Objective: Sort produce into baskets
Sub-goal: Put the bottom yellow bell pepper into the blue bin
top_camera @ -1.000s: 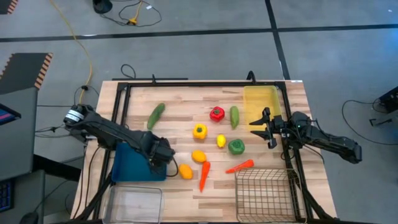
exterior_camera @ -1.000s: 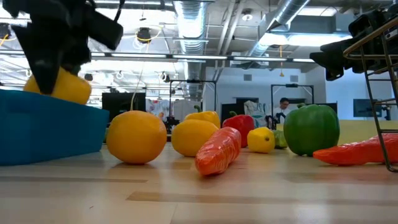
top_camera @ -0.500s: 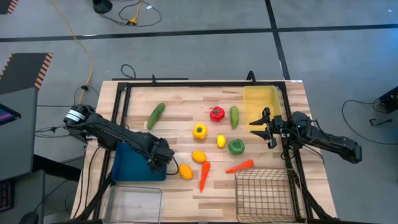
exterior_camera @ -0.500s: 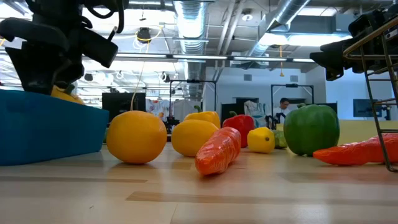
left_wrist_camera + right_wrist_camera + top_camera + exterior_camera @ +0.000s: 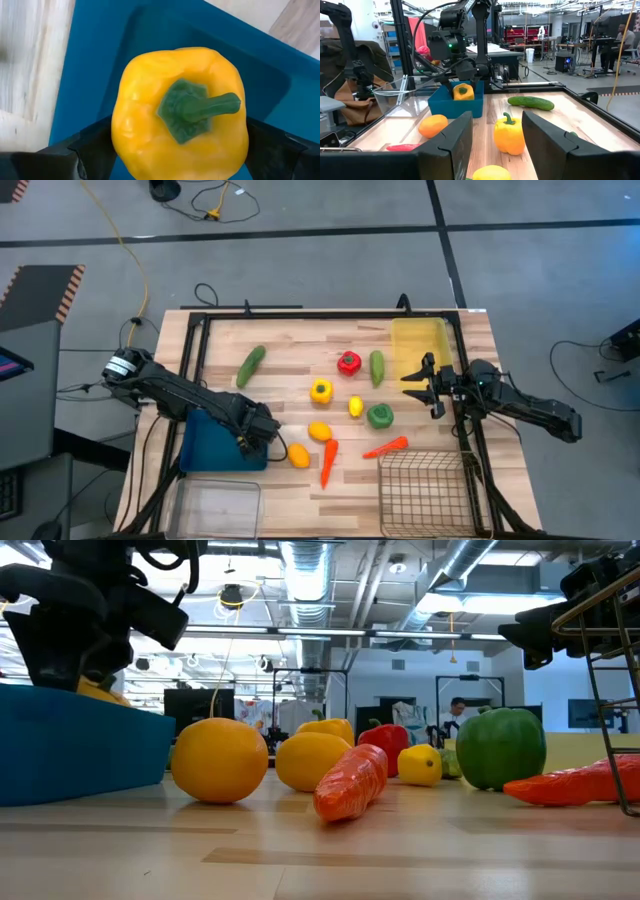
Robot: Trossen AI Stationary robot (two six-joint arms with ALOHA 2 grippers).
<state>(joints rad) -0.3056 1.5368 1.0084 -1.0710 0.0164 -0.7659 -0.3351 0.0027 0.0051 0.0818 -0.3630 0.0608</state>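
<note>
My left gripper [image 5: 258, 435] stands over the right end of the blue tray [image 5: 212, 445], open around a yellow bell pepper [image 5: 180, 110]. The high view hides this pepper under the gripper. It shows above the tray wall in the low view [image 5: 100, 692] and the right wrist view [image 5: 463, 91]. My right gripper [image 5: 430, 385] is open and empty, raised beside the translucent yellow tray [image 5: 420, 345]. More produce lies loose on the table: a second yellow pepper [image 5: 320, 390], a red pepper [image 5: 348, 362], a green pepper [image 5: 379, 416], cucumbers, lemons and carrots. My left gripper has let go of the yellow bell pepper, its two open fingers [image 5: 92, 152] still on either side of it. The fingers come from above, pointing down. The pepper sits upright with its green stem [image 5: 207, 105] up. Its lower part is down inside the blue tray; whether it rests on the floor does not show.
A clear plastic bin [image 5: 215, 505] stands at the near left and a wire mesh basket [image 5: 425, 490] at the near right. A dark frame [image 5: 330, 315] runs around the table. An orange lemon [image 5: 298, 454] lies just right of the blue tray.
My left gripper has gone down with the yellow bell pepper. The pepper stood above the blue tray's wall a second ago and now sits mostly behind it, inside the tray.
</note>
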